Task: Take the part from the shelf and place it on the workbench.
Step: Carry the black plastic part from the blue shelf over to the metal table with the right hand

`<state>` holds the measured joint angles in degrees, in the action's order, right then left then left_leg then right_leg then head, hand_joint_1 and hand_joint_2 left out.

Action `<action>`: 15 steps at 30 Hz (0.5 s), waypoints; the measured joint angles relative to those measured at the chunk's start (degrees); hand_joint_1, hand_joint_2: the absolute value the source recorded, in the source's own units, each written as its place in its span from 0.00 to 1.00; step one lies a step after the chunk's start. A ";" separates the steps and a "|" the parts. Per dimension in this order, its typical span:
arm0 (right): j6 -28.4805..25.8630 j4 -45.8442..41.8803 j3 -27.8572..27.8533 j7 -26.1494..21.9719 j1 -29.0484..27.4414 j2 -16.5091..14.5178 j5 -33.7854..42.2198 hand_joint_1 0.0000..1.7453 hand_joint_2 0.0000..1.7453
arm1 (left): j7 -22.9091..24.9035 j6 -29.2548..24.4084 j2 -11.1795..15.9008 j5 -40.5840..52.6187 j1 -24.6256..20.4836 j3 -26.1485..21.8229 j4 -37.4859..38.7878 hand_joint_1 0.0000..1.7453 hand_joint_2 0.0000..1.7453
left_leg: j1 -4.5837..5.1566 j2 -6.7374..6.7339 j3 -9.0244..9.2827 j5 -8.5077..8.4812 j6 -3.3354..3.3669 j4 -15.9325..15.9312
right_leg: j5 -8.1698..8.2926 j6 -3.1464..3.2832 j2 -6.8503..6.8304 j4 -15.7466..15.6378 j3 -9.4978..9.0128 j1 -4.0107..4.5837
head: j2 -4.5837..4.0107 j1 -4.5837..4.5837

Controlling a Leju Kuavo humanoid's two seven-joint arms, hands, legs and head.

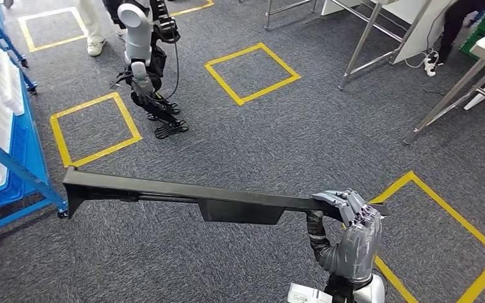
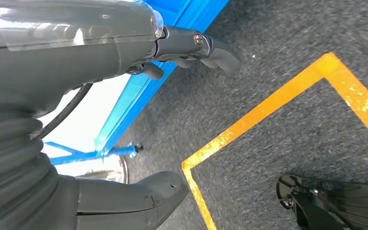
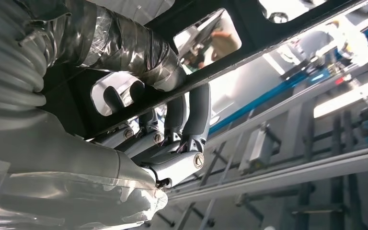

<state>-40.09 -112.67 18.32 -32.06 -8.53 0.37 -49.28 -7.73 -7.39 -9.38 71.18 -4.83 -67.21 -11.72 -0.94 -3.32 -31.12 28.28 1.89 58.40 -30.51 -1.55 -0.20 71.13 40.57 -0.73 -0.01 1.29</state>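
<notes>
The fingers (image 1: 343,201) of the right hand (image 1: 352,233) curl over the near right end of the long black part (image 1: 183,197), holding it level above the grey carpet floor (image 1: 278,139). In the head view the part runs leftward toward the blue shelf (image 1: 12,164), clear of it, so the pick looks done. Metal table legs (image 1: 369,44) stand far right; the carry to a surface and the set-down are left. Another robot (image 1: 145,57) stands far off by yellow floor squares (image 1: 251,72).

In the left wrist view the left hand (image 2: 124,120) hangs with its fingers (image 2: 211,48) loosely apart, holding nothing, over carpet and a yellow line (image 2: 268,108), just beside the blue shelf frame (image 2: 139,91).

In the right wrist view the fingers (image 3: 191,120) hook around the edge of the black part (image 3: 278,24), thumb pressed on its other face: the hold appears firm.
</notes>
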 joint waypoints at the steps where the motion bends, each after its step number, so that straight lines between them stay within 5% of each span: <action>1: 0.00 0.00 0.00 0.00 0.01 0.01 0.05 1.00 1.00 | 0.03 0.00 0.00 -0.01 -0.07 0.01 0.00 0.00 1.00 | 0.01 -0.66 0.24 0.17 -0.17 0.00 | 1.95 0.26 -1.15 -4.04 -2.22 0.15 | 0.00 0.00; 4: 0.01 -0.02 0.00 -0.01 0.24 0.00 0.17 1.00 1.00 | 0.11 0.00 -0.01 -0.01 -0.20 0.01 0.00 0.00 1.00 | 0.34 -2.36 0.87 0.80 -0.99 0.04 | 4.08 1.36 -4.40 -12.12 -6.51 1.21 | -0.01 -0.01; 7: -0.01 -0.08 -0.02 -0.03 0.14 0.01 0.23 1.00 1.00 | 0.09 0.01 -0.01 -0.02 -0.49 0.01 0.00 0.00 1.00 | 0.42 -3.58 1.60 1.39 -1.86 -0.09 | 4.05 2.27 -2.72 -12.88 -6.68 1.29 | 0.00 -0.01; 9: 0.01 -0.23 -0.03 -0.07 0.18 -0.01 0.23 1.00 1.00 | 0.03 0.02 0.01 -0.01 -0.54 0.00 0.00 0.00 1.00 | 0.26 -0.94 0.94 3.29 -2.40 2.50 | 4.39 2.94 -1.37 -13.51 -7.16 0.80 | -0.01 -0.02; 11: 0.02 -0.33 -0.05 -0.07 0.31 -0.02 0.25 1.00 1.00 | 0.00 0.03 0.02 -0.01 -0.39 0.00 0.00 0.00 1.00 | 0.03 2.18 -2.24 6.78 -2.73 9.42 | 4.46 3.35 0.04 -13.62 -7.36 0.56 | -0.01 -0.02; 12: 0.02 -0.33 -0.05 -0.05 0.31 -0.02 0.25 1.00 1.00 | -0.01 0.03 0.02 -0.01 -0.28 0.00 0.00 0.00 1.00 | 0.00 2.65 -4.14 8.10 -2.86 13.02 | 4.43 3.43 0.84 -13.56 -7.36 0.56 | -0.01 -0.02; 13: 0.02 -0.33 -0.06 -0.04 0.28 -0.02 0.25 1.00 1.00 | 0.01 0.04 0.02 -0.01 -0.18 0.00 0.00 0.00 1.00 | -0.02 2.82 -5.48 8.41 -2.97 15.26 | 4.38 3.45 1.74 -13.48 -7.39 0.56 | -0.01 -0.02; 15: 0.02 -0.33 -0.07 -0.04 0.26 -0.02 0.25 1.00 1.00 | 0.03 0.04 0.04 -0.02 -0.04 0.00 0.00 0.00 1.00 | -0.08 3.09 -5.32 5.57 -3.01 13.42 | 4.22 3.32 3.64 -13.13 -7.46 0.51 | -0.01 -0.02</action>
<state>-40.06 -113.00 18.25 -32.10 -8.28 0.35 -49.03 -7.70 -7.35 -9.33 71.16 -4.86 -67.21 -11.72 -1.01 -0.23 -36.44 33.85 -1.12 71.82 -26.29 1.76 3.44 58.00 33.11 -0.22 -0.02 1.27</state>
